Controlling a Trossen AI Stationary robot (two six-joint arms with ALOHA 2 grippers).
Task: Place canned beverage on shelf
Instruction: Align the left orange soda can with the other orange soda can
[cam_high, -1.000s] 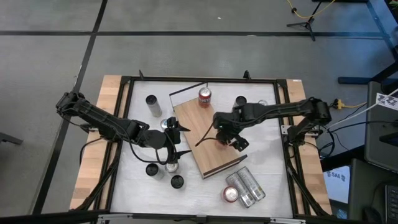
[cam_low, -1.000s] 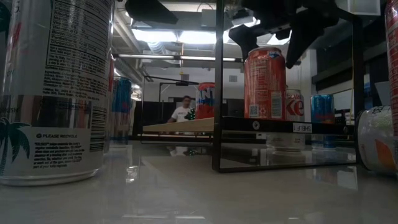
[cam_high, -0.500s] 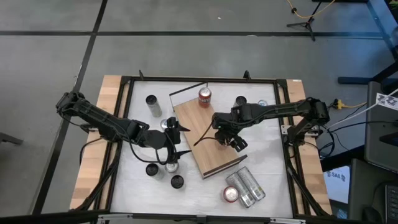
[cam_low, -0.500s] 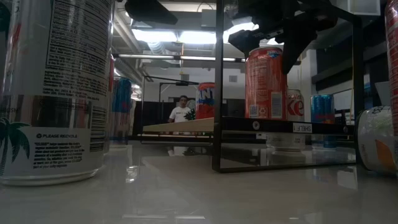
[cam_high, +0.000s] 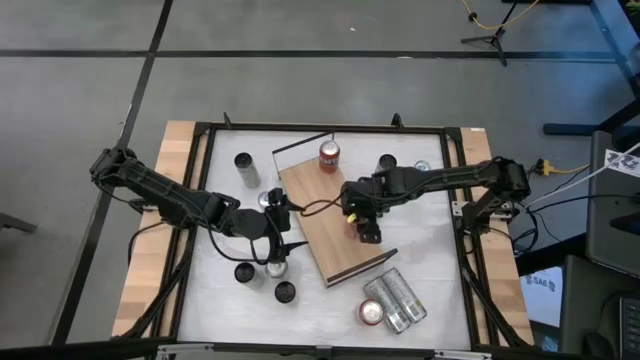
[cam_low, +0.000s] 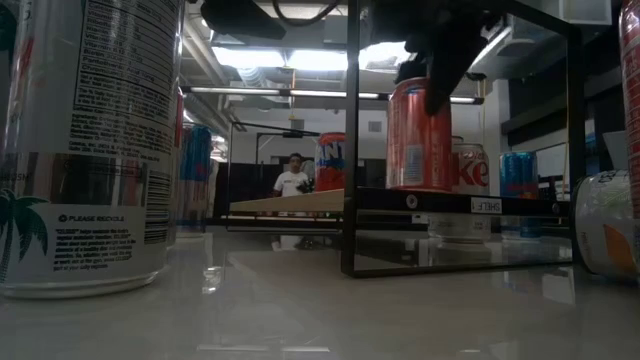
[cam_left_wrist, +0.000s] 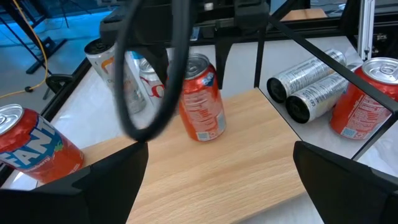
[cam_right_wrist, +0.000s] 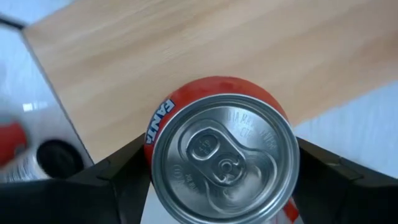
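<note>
Take the shelf (cam_high: 335, 232) as your reference; it lies at an angle on the white table (cam_high: 430, 250), its thin black rail (cam_high: 300, 143) at the far end; your right gripper (cam_high: 362, 222) is over the shelf's middle, fingers clamped on either side of an orange can (cam_right_wrist: 221, 155) that stands upright on the board; the right wrist view looks straight down on its silver lid; a second orange can (cam_high: 329, 155) stands at the rail end of the shelf; your left gripper (cam_high: 285, 222) waits just beside the shelf's long left edge, fingers spread wide and empty; two silver cans (cam_high: 393, 298) lie on their sides past the shelf's near end.
</note>
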